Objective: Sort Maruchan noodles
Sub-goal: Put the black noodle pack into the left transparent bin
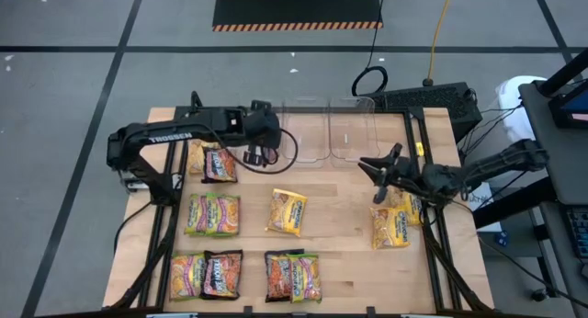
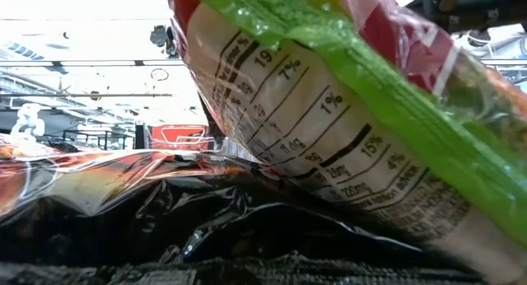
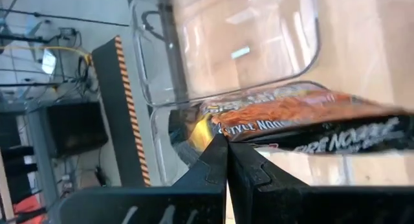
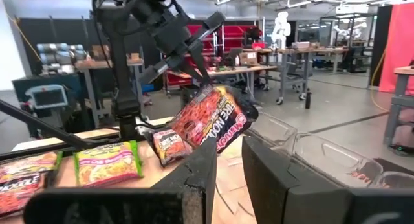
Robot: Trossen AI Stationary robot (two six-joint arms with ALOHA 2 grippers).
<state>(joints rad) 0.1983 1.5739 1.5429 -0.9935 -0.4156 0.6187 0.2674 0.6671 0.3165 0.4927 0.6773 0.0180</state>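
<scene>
My left gripper (image 1: 265,146) hangs near the left clear bin (image 1: 310,134), shut on a black and red-orange noodle packet (image 4: 213,123). That packet crosses the middle of the left wrist view (image 3: 310,114). My right gripper (image 1: 375,178) hovers open over bare table beside the right bin (image 1: 356,134), near two yellow packets (image 1: 390,228). Other packets lie flat on the table: a black one (image 1: 219,164), a lime-green pair (image 1: 213,214), a yellow one (image 1: 288,212), and several along the near edge (image 1: 220,274). Packets (image 2: 346,104) close to the lens block the low view. My left gripper pinches the black and red-orange packet between its two fingers (image 3: 220,160) at its upper edge (image 4: 206,89). The fingers come from above, slanting down. The packet hangs tilted below them, lifted clear of the table.
Three clear bins stand side by side at the far middle of the table. Bare wood (image 1: 344,235) lies between the middle yellow packet and the right-hand packets. Cables and a black box (image 1: 432,97) sit beyond the far right corner.
</scene>
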